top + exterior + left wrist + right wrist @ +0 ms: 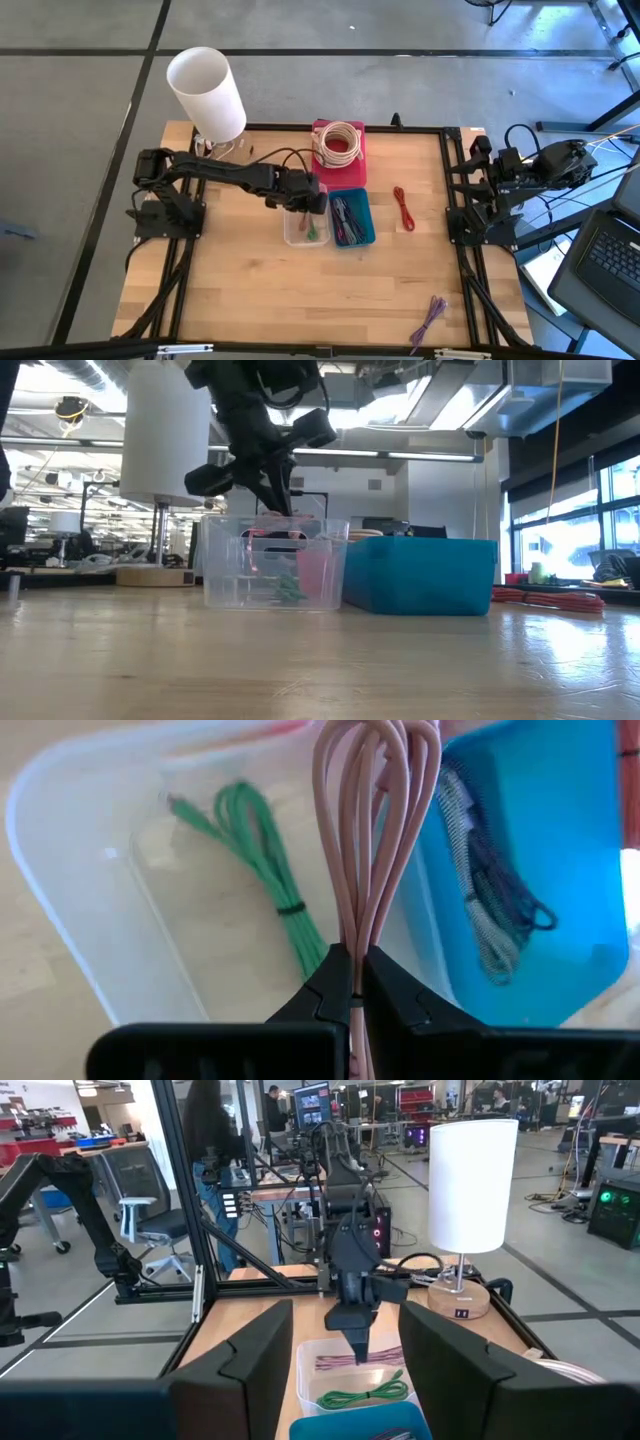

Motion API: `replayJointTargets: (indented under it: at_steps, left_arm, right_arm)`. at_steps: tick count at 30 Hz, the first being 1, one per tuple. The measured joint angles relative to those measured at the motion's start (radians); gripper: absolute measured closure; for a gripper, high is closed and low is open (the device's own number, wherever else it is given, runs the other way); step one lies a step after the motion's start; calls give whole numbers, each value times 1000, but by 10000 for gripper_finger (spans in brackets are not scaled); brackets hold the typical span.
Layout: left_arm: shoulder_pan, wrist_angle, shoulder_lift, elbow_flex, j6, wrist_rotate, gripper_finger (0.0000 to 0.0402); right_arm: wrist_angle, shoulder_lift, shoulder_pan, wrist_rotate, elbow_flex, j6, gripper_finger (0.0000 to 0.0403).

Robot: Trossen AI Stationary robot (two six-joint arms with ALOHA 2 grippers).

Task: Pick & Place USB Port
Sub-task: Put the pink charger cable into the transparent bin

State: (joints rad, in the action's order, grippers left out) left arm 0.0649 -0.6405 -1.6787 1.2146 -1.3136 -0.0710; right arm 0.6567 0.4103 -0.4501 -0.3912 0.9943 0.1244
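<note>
Left claw (355, 985) pinched tight on a looped pink cable (372, 830), held above the clear bin (303, 229) mid-table; green cable (270, 885) coiled on the bin floor. Blue bin (353, 218) touching alongside, dark cables inside. Right claw (345, 1370) parked at the table's right edge, fingers partly apart

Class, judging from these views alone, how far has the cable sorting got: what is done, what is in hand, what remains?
Done: a green cable lies in the clear bin, and dark cables lie in the blue bin. In hand: the left pincer is shut on a pink cable above the clear bin. Left: the red cable and purple cable lie on the table. The right pincer waits, open, at the table's edge.
</note>
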Motion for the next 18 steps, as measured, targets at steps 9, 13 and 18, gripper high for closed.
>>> replayJointTargets:
  at_steps: [9,13,18]
  left_arm:
    - [-2,190,0,-165,-62,43,398]
    - [8,247,0,-226,-87,72,398]
    - [17,270,5,-256,-81,94,398]
  right_arm:
    - [0,0,0,0,0,-2,214]
    - [0,0,0,0,0,-2,214]
    - [0,0,0,0,0,-2,214]
